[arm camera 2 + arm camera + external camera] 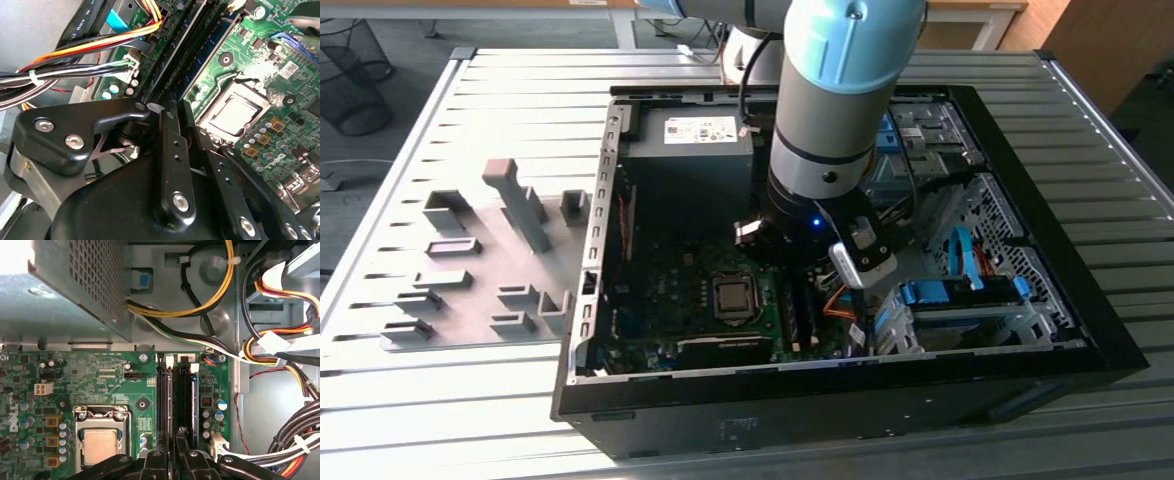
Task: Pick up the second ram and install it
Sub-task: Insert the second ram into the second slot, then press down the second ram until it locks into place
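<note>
Gripper (172, 460) sat low in the case (1067, 330), fingers (172, 150) narrowed around the ram's (183, 400) near end; the grip point itself was hidden by the black linkage. The ram stood on edge in the motherboard's (110, 375) slots, long axis running away from the gripper toward the case wall. CPU socket (100, 442) lay just beside. Cable bundle (295, 430) ran along the far side. Power supply (65, 295) sat beyond.

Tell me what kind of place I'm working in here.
Likely a lab or workshop bench for PC assembly: an open computer case lies on a slatted metal table, a grey parts fixture beside it, the gripper over the motherboard.
</note>
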Robot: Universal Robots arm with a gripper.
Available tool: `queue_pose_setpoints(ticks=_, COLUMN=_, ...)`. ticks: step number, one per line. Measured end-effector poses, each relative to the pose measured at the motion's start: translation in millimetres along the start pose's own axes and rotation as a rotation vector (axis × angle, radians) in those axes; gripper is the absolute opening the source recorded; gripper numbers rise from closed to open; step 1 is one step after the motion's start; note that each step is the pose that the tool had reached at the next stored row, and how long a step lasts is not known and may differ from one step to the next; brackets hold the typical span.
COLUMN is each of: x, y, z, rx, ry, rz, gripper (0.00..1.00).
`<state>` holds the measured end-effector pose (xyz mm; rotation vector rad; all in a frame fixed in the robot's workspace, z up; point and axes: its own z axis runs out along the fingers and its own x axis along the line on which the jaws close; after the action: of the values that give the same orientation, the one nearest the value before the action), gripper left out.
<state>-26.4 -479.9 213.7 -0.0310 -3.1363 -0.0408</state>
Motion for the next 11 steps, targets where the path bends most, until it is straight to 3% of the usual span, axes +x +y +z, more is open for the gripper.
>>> queue_pose_setpoints(ticks=5, x=0.1, y=0.4, z=-16.9, rx=0.0001, ry=0.0, rz=0.0, gripper=0.21)
queue_pose_setpoints(ticks=9, x=0.1, y=0.4, z=-17.1, rx=-0.0001, ry=0.0, rz=0.0, gripper=0.2)
queue_pose_setpoints(ticks=11, x=0.1, y=0.4, z=-17.2, rx=0.0, ry=0.0, rz=0.0, gripper=0.1)
